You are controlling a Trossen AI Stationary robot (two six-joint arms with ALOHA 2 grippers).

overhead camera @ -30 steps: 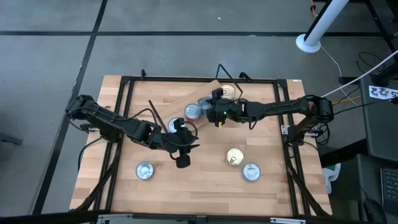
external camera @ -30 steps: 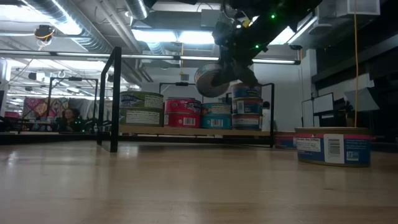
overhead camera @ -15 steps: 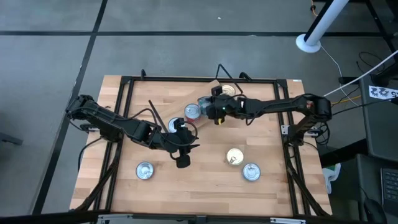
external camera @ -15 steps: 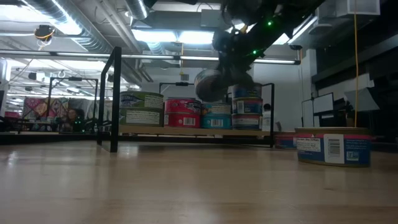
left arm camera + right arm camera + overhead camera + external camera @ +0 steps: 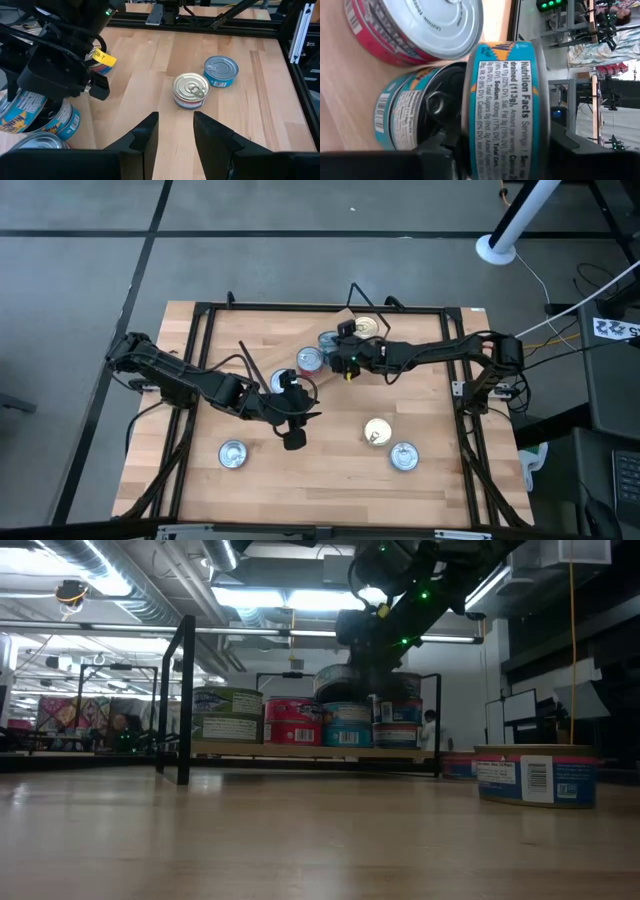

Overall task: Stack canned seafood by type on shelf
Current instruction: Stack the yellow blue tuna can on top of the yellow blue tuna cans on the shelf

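Holding a teal tin (image 5: 502,110) clamped between its fingers, right claw (image 5: 338,345) sets it atop another teal tin (image 5: 347,727) on the shelf (image 5: 310,751). Left claw (image 5: 292,420), parted and empty, hangs mid-table (image 5: 320,470).

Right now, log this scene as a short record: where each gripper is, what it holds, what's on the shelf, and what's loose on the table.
right gripper: at the shelf, a teal tin on edge between its fingers
left gripper: open, empty, over the table's middle
shelf: tins in short stacks, a red tin among them
loose tins: gold-lidded tin, blue tin, silver tin
table: wood
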